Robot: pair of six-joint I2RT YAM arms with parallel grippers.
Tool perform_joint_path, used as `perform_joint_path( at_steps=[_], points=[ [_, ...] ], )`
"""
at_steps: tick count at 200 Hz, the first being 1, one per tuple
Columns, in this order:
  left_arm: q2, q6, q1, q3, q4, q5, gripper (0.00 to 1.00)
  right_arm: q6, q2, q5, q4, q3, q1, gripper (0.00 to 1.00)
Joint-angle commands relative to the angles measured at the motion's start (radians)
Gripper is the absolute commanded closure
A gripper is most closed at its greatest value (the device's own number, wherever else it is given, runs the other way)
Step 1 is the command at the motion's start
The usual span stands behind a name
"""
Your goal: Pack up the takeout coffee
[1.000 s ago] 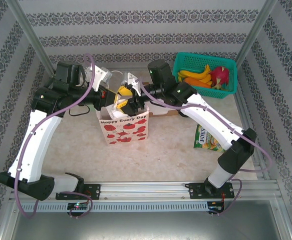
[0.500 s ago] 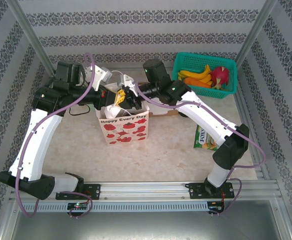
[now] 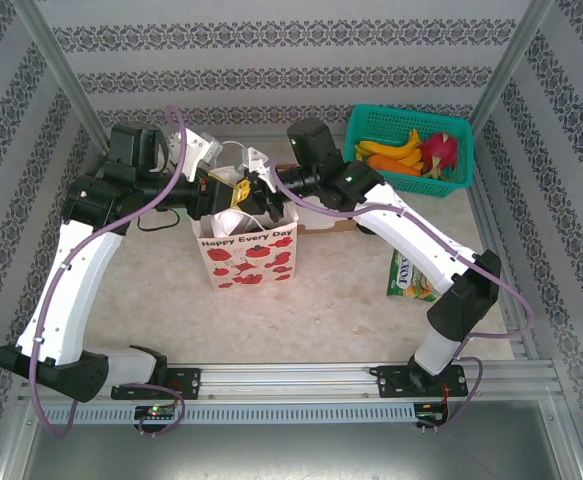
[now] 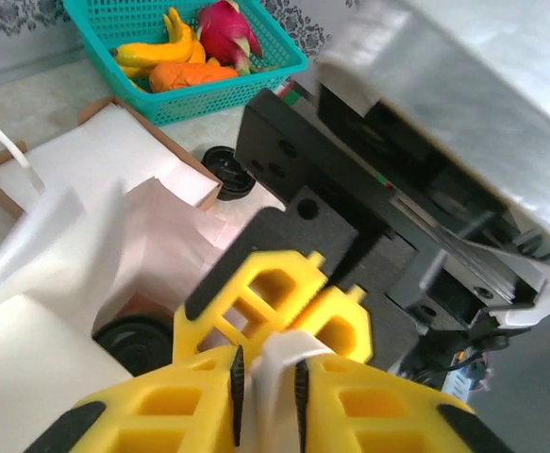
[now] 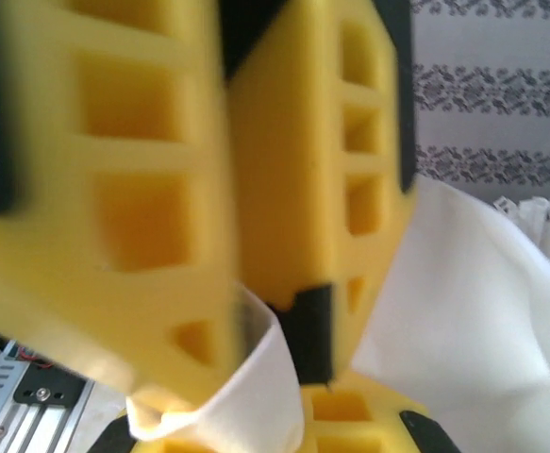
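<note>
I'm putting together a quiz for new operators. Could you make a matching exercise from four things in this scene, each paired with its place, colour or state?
Things
1. paper bag
2. basket
3. snack packet
4. left gripper

Descriptions
A. teal, far right corner, holding fruit
B. opening around a white handle
C. white with red prints, standing upright
D. lying flat beside the right arm

Pairs: 1-C, 2-A, 3-D, 4-B

Your way into the paper bag (image 3: 246, 258) is crowded: the left jaws and right jaws meet over its mouth, only the right pinching a white handle (image 4: 273, 377). The desk (image 3: 321, 310) in front lies open; a snack packet (image 3: 411, 277) and a teal basket (image 3: 411, 150) occupy the right.
</note>
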Motion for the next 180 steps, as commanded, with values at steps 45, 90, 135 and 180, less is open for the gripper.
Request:
perform_joint_path(
  at_steps=[45,90,135,180],
  points=[
    [-0.159,-0.205,0.041,-0.086,0.173,-0.427,0.0,0.305,-0.034,0.28,0.037,0.003,0.031,1.0],
    [-0.184,-0.438,0.052,-0.167,0.109,-0.867,0.01,0.431,-0.007,0.206,0.075,-0.011,0.058,1.0],
    [-0.184,-0.609,0.08,-0.272,0.048,-0.974,0.01,0.506,0.029,0.201,0.089,-0.043,0.074,1.0],
    [-0.172,-0.71,0.176,-0.404,0.048,-0.963,0.01,0.401,0.117,0.126,0.061,-0.04,0.091,0.98]
  ],
)
